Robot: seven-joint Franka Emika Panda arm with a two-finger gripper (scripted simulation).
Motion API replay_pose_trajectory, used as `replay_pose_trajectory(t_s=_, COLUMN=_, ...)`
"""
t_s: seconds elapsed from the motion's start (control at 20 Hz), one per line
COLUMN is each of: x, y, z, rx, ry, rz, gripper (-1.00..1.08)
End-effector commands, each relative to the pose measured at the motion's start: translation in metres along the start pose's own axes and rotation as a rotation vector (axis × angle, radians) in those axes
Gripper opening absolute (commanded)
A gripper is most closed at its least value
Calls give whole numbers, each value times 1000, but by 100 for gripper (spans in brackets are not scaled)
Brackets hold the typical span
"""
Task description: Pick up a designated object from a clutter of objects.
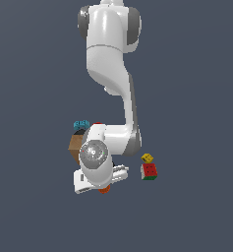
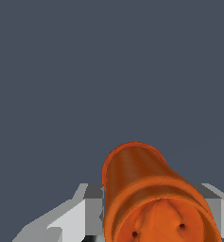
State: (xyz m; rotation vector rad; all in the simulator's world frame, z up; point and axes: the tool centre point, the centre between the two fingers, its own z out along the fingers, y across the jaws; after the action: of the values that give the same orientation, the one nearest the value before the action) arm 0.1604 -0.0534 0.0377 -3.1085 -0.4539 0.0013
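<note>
The orange ribbed container (image 2: 151,194) is in the lower middle of the wrist view and sits between my two grey fingers (image 2: 87,208), which press against its sides. In the exterior view only a small orange part of it (image 1: 104,190) shows under my white hand. My gripper (image 1: 103,187) is shut on the container and is mostly hidden by the wrist there. In the wrist view the gripper (image 2: 151,215) has only plain dark floor beyond the container. Whether the container is off the floor I cannot tell.
In the exterior view a tan box (image 1: 74,146), a teal brick (image 1: 81,124) and a sliver of red cup (image 1: 97,123) lie behind the arm. A yellow die (image 1: 147,158) and a colourful cube (image 1: 149,171) lie to the exterior view's right.
</note>
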Motion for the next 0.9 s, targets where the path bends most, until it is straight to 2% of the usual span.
replay_pose_trajectory(t_s=0.0, x=0, y=0, z=0, rx=0, ry=0, rz=0, gripper=-100)
replay_pose_trajectory(t_s=0.45, x=-9, y=6, z=-19, rx=0, ry=0, rz=0, gripper=-100)
replay_pose_trajectory(t_s=0.85, x=-32, y=24, z=-70, rx=0, ry=0, rz=0, gripper=-100)
